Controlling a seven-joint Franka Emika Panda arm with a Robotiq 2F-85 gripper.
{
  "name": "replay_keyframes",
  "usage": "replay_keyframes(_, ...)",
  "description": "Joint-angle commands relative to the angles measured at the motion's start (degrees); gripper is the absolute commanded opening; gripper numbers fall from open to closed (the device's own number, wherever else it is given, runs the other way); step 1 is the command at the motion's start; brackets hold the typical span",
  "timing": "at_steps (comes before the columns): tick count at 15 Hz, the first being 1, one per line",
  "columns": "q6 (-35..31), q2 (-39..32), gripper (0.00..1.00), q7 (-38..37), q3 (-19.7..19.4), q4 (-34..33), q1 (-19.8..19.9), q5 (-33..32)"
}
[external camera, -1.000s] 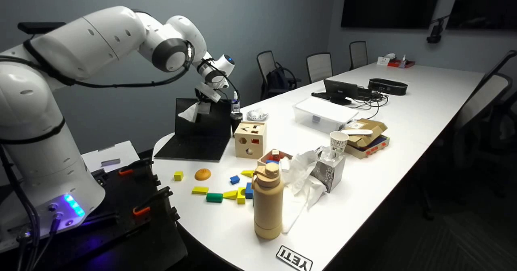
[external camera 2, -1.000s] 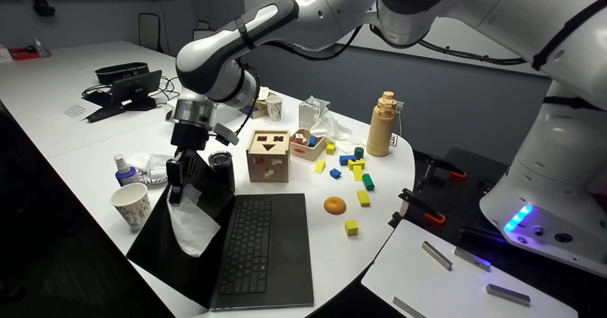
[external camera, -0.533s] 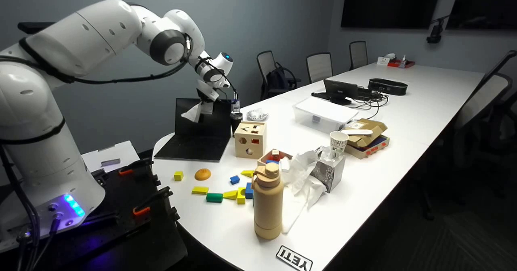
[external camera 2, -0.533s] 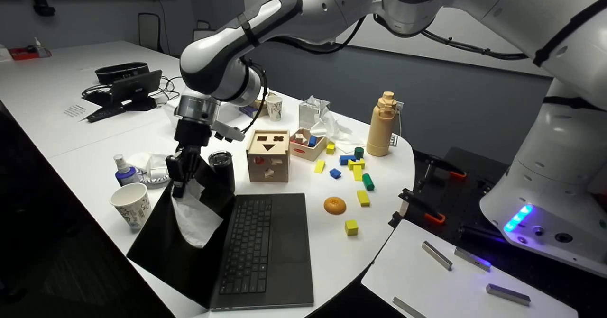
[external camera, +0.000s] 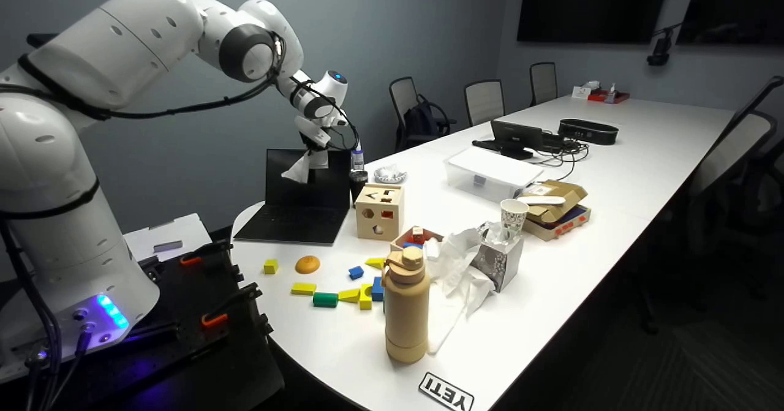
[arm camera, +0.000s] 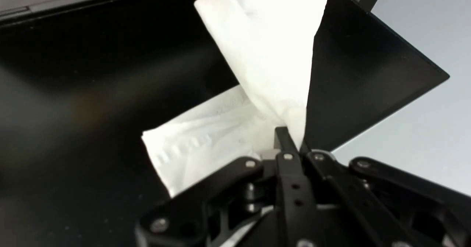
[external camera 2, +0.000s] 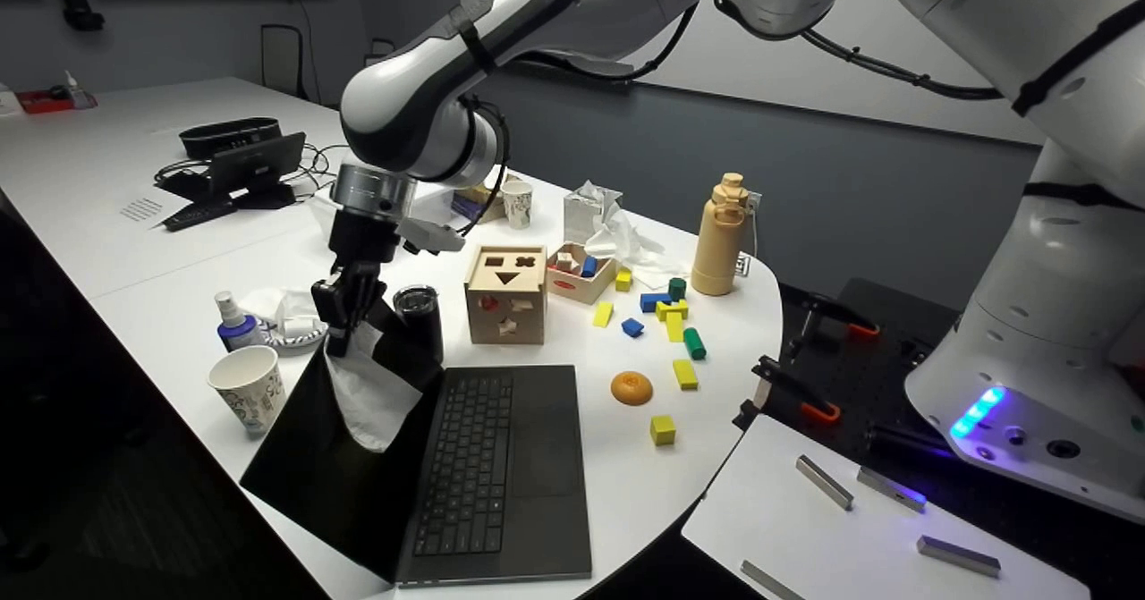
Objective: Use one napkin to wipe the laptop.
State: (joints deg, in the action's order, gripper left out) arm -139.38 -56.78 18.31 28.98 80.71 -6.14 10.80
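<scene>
The black laptop (external camera 2: 546, 457) stands open on the table with a dark screen; it also shows in an exterior view (external camera: 300, 222) and in the wrist view (arm camera: 110, 63). My gripper (external camera 2: 340, 341) is over the screen's upper part, pointing down, and also shows in an exterior view (external camera: 314, 147). In the wrist view my gripper (arm camera: 294, 138) has its fingers shut on the white napkin (arm camera: 276, 44). The napkin hangs in two flaps in front of the screen, in both exterior views (external camera 2: 371, 403) (external camera: 297, 169). I cannot tell how firmly it touches the screen.
A black tumbler (external camera 2: 419, 314) stands beside the screen, with a wooden shape box (external camera 2: 506, 296) near it. A paper cup (external camera 2: 249, 387) and spray bottle (external camera 2: 237, 323) stand behind the screen. Loose blocks (external camera 2: 685, 374), a tan bottle (external camera 2: 718, 238) and a tissue box (external camera: 499, 261) are further off.
My gripper and the napkin have moved along the screen toward the tumbler, with the napkin's lower end rising a little. The laptop has not visibly moved.
</scene>
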Motion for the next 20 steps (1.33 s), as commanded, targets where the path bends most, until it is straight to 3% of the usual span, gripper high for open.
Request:
replay_keyframes(1,-1.2,3.5,0.0,2.4,-0.6,3.0,-1.1,0.9)
replay_keyframes(10,2.5,-0.6,0.0,16.2,6.8,1.5,3.8,7.3)
replay_keyframes(15,6.0,-2.5,0.0,16.0,8.2,1.7,6.3,12.2)
replay_keyframes(20,4.1,-1.0,0.0,12.4,5.9,3.9,6.0,14.7)
